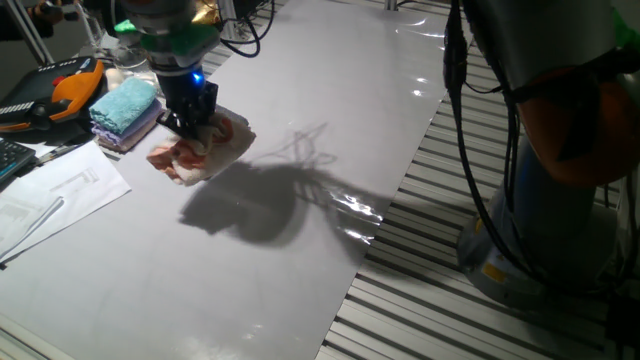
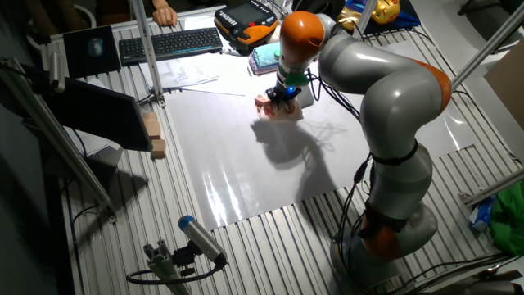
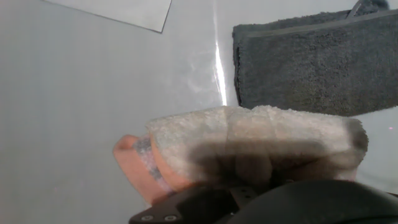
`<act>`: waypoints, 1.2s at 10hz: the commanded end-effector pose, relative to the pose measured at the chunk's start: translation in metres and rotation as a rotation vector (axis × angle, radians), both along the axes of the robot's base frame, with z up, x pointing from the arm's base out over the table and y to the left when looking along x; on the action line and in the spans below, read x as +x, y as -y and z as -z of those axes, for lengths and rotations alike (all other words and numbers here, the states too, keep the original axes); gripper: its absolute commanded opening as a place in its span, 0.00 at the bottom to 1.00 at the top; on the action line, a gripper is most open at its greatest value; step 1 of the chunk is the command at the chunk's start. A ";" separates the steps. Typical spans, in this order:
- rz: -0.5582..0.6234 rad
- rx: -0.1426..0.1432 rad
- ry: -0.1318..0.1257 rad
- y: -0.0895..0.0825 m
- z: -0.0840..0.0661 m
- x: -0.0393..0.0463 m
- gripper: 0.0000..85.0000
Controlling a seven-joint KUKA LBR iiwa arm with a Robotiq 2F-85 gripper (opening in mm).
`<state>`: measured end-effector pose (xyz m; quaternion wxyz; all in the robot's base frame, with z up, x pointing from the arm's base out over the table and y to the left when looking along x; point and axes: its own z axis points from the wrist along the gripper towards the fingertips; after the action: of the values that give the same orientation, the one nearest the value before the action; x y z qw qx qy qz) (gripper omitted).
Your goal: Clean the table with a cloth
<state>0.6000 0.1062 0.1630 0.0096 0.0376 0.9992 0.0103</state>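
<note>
The pale pink and peach cloth [image 1: 200,155] hangs bunched above the glossy light grey table [image 1: 300,90], near its far left part. My gripper [image 1: 197,125] comes down from above and is shut on the cloth's top fold, holding it well above the surface. From the other side, the cloth [image 2: 274,107] shows under the gripper [image 2: 282,98] at the table's [image 2: 246,164] far end. In the hand view the cloth [image 3: 249,146] fills the lower middle and hides my fingertips.
A folded stack with a teal-blue towel [image 1: 125,103] on top sits just left of the cloth. A dark grey cloth [image 3: 317,65] lies close beyond it. Paper sheets [image 1: 50,195] and an orange pendant [image 1: 75,85] sit at the left. Slatted metal table top borders the grey sheet's right edge.
</note>
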 end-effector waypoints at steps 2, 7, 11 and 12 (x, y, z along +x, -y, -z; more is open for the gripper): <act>-0.039 -0.008 -0.022 0.000 0.000 0.0000 0.00; -0.028 -0.016 0.013 0.001 0.000 -0.0015 0.00; -0.029 -0.033 0.024 0.000 0.001 -0.0072 0.00; -0.020 -0.033 0.031 -0.005 0.004 -0.0100 0.00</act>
<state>0.5892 0.1135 0.1569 0.0276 0.0295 0.9992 -0.0063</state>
